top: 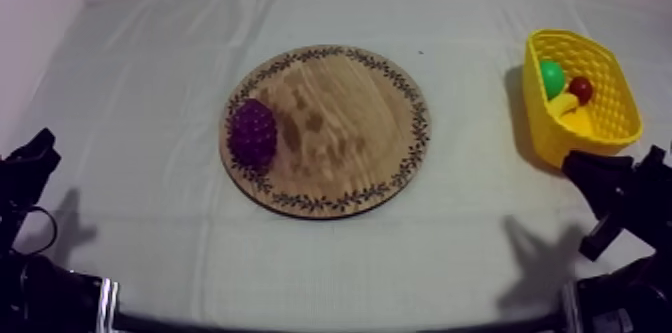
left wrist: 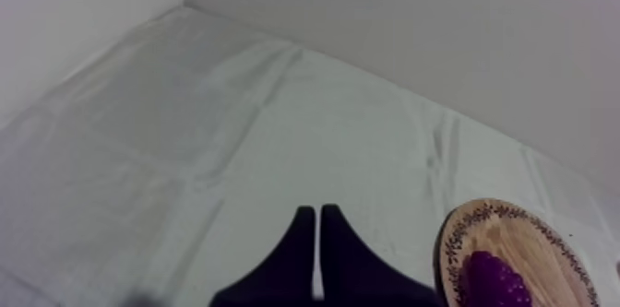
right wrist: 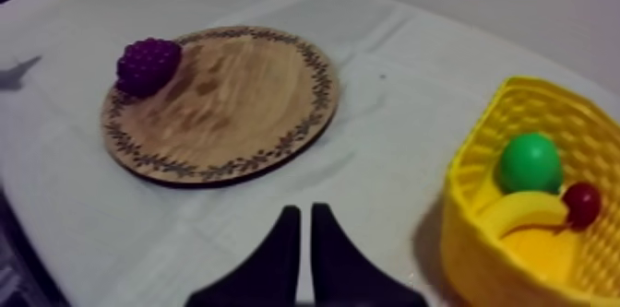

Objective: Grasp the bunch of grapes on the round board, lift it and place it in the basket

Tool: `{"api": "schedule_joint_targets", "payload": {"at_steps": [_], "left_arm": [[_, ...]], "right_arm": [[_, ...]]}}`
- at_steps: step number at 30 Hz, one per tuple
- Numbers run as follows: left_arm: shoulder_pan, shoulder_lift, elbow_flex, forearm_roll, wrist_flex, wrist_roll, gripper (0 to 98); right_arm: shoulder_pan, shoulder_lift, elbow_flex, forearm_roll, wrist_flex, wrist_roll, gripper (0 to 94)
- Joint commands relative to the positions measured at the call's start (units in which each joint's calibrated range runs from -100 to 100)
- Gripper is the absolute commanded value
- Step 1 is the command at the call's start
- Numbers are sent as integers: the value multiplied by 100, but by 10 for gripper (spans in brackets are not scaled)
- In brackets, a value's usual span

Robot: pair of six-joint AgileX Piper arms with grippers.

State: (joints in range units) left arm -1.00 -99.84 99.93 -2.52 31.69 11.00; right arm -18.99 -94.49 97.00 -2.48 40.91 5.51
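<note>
Three fruits sit in the yellow basket [top: 545, 137] at the right edge of the top view: a green fruit [top: 552, 78], a small red fruit [top: 581, 88] just beside it, and a banana [top: 566, 107] lying in front of the pair. From the right wrist view the basket [right wrist: 461, 228] is cut off by the frame, and its near wall hides the lower part of the banana [right wrist: 521, 214]; the red fruit [right wrist: 582, 204] rests against the banana, the green one [right wrist: 530, 162] behind them. Over to the wooden board [top: 330, 132], centre of the top view, and the bunch of grapes [top: 253, 132] lies on its left side, close to the patterned rim, well apart from the basket. Nothing else is on the board. The left wrist view catches the grapes [left wrist: 494, 281] on the board [left wrist: 544, 255], both clipped by the frame. From the right wrist the board [right wrist: 231, 99] shows whole, grapes [right wrist: 148, 64] at its far rim. Now the pincers: the left gripper [left wrist: 318, 209] has its fingers pressed together in a narrow wedge, gripping nothing, over bare cloth [left wrist: 184, 145] beside the board. The right gripper [right wrist: 305, 207] looks the same, fingers together and empty, just in front of the basket. In the top view the left arm [top: 28, 172] sits low at the left edge, the right arm [top: 620, 192] low at the right, just below the basket, both cut off by the frame.
</note>
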Motion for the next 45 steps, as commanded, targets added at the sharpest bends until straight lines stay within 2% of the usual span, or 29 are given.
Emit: {"api": "schedule_joint_targets", "payload": {"at_steps": [1, 7, 17, 22, 30, 36, 45], "left_arm": [[2, 2, -4, 1, 0, 1, 0], [2, 2, -4, 1, 0, 1, 0], [2, 2, -4, 1, 0, 1, 0], [2, 2, -4, 1, 0, 1, 0], [2, 2, -4, 1, 0, 1, 0], [2, 2, -4, 1, 0, 1, 0], [2, 2, -4, 1, 0, 1, 0]], "right_arm": [[-111, 244, -326, 52, 243, -304, 14], [-224, 1549, -1782, 206, 937, -729, 5], [-445, 4262, -5321, 387, 2746, -854, 4], [-474, 5429, -6780, 411, 3264, -1040, 4], [-933, 7290, -8726, 403, 4510, -1137, 4], [-1216, 8506, -9761, 427, 4775, -1556, 4], [-1650, 10151, -11094, 751, 4886, -2236, 4]]}}
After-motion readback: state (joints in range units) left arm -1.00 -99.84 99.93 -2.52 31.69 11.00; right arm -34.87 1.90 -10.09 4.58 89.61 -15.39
